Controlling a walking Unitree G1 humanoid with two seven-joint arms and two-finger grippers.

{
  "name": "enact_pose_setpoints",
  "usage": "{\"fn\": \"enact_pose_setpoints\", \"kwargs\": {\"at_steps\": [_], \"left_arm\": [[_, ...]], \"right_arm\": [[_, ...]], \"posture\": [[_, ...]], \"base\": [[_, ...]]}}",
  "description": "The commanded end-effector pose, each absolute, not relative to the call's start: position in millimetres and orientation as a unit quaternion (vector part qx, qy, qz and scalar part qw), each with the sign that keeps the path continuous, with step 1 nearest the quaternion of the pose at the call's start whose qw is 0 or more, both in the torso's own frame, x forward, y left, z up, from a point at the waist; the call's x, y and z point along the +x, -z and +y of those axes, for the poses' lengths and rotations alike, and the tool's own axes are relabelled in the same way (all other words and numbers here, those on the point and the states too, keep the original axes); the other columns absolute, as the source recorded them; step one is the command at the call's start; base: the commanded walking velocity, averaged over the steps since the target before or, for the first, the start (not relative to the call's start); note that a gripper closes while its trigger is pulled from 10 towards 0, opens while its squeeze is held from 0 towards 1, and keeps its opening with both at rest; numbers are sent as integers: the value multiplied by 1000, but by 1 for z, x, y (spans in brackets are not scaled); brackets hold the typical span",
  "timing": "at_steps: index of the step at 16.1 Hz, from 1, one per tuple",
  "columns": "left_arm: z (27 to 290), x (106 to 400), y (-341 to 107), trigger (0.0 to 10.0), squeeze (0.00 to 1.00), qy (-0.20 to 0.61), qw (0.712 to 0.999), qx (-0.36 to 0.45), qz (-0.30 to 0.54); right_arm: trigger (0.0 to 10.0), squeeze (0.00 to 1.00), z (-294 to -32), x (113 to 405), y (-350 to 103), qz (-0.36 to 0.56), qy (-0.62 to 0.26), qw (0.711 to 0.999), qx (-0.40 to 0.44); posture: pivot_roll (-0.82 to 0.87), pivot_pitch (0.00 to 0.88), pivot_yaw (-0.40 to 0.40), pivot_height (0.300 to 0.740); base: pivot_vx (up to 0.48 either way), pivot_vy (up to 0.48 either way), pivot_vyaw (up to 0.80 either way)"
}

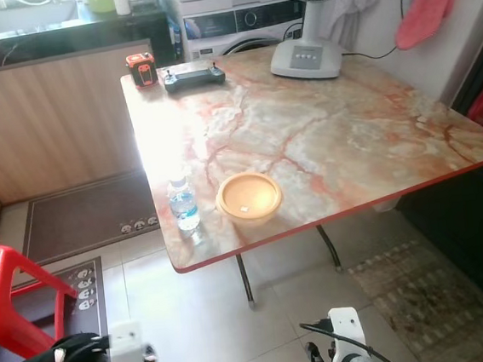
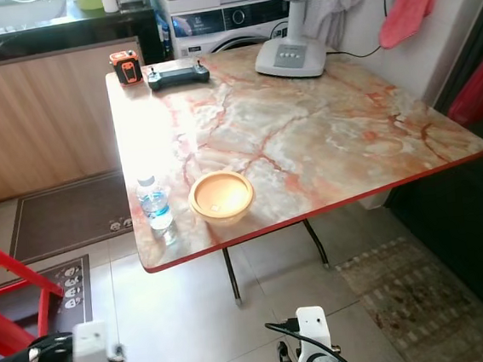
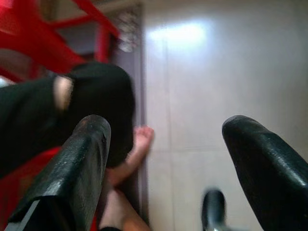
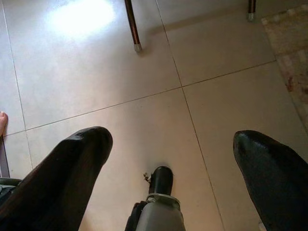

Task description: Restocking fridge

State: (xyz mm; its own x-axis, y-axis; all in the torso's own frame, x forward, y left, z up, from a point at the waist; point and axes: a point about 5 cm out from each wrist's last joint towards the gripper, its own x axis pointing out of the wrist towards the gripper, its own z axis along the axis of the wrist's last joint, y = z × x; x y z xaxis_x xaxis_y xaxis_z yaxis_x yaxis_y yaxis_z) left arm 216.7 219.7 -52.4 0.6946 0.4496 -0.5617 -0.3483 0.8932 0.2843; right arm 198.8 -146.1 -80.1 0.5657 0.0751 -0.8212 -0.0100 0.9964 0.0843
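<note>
Both sets of fingers (image 3: 79,168) (image 4: 269,178) hang spread wide above the floor, well apart from the water bottle (image 1: 184,205) on the table (image 1: 348,128).

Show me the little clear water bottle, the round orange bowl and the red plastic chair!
Little clear water bottle (image 1: 183,205), left eye view, on its label.
Round orange bowl (image 1: 248,196), left eye view, inside bottom.
Red plastic chair (image 1: 2,294), left eye view, seat edge.

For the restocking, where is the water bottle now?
In the left eye view the water bottle stands upright near the marble table's front-left corner, just left of the orange bowl.
</note>
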Motion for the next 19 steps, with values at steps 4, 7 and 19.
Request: {"fn": "enact_pose_setpoints", "kwargs": {"at_steps": [4, 7, 19], "left_arm": [[283, 238, 1, 10000, 0, -297, 930, 145, 162], [279, 267, -40, 10000, 0, -296, 934, 197, 37], [220, 339, -225, 10000, 0, -175, 892, 251, -332]], "right_arm": [[10000, 0, -147, 197, 81, 467, -23, 883, 34], [10000, 0, -148, 197, 81, 467, -25, 883, 32], [10000, 0, -148, 200, 79, 464, -25, 885, 32]], "posture": [[43, 0, -32, 740], [43, 0, -34, 740], [49, 0, -44, 740]], "base": [[0, 0, 0], [0, 0, 0], [0, 0, 0]]}}
